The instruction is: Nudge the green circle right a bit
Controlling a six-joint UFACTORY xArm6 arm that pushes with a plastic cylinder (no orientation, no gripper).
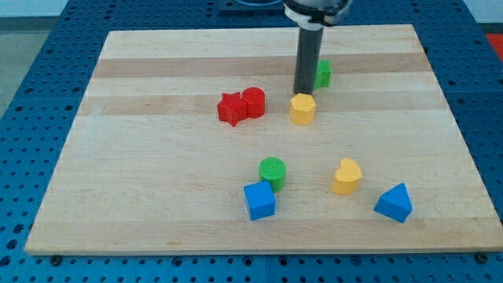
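A: While the rod hangs up near the far edge of the board [118, 157], look across from the left. What's there first?

B: 2 red blocks touching, a red star [230, 108] and a red cylinder [253, 102], about mid-board. Then nearer the front edge, the blue cube [259, 200] with the green circle [273, 172] just behind it, touching or nearly so.

A: And the tip?

B: My tip [303, 93], as the arm would call it, sits just behind the yellow hexagon [302, 108], with a green block [323, 73] partly hidden just to its right. It's well apart from the green circle, so I'd say the nudge hasn't begun. To push rightward it needs to come round to the circle's left side, and that blue cube crowds the approach.

A: Any jaws?

B: None. It's a plain rod, gripping nothing. Whether it touches the hexagon, I cannot tell.

A: Further right?

B: A yellow heart [346, 176] and a blue triangle [394, 203] toward the front right corner.
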